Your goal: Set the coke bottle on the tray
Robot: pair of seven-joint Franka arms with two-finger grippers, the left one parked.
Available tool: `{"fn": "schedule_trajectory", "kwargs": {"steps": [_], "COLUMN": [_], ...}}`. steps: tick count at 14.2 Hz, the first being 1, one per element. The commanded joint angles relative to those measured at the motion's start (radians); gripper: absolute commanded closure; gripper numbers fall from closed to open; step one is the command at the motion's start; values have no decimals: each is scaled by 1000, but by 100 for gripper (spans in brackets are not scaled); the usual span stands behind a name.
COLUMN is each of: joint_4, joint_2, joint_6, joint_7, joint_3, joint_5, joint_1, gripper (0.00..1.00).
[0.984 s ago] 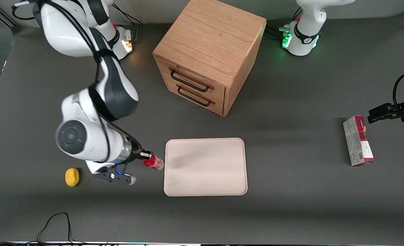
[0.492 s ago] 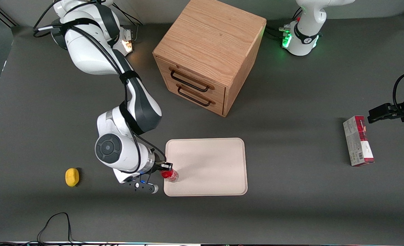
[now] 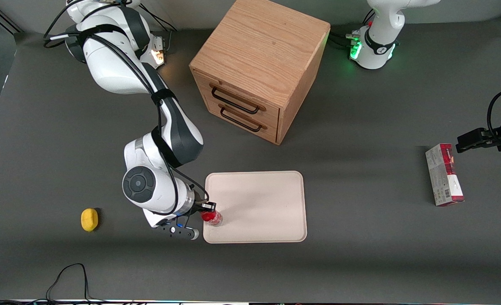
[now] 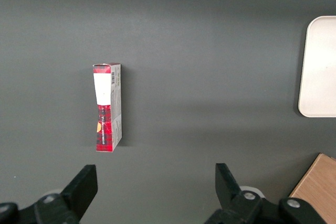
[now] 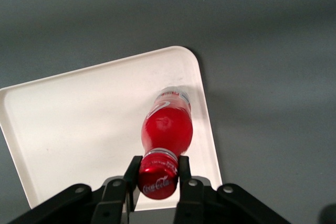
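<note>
The right arm is reached out from its base toward the front camera, bent at the elbow, with the wrist angled low over the table. The gripper is held at the end of the wrist, nearer the front camera than the elbow. In the right wrist view the gripper is seen clamped on the red cap of the bottle, one finger pressed against each side. The bottle is gripped close to upright.
</note>
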Motion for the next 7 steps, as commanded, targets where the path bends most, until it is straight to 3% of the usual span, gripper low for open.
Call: {"fn": "schedule_trajectory", "kwargs": {"steps": [1,7], "joint_4": [49,47], "joint_2": [19,-1], "joint_6": [2,-48], "joint_7": [18,19], "joint_3": [2,-3], "joint_5": [-25,-35], "joint_1": [4,4], "gripper": [0,0]}}
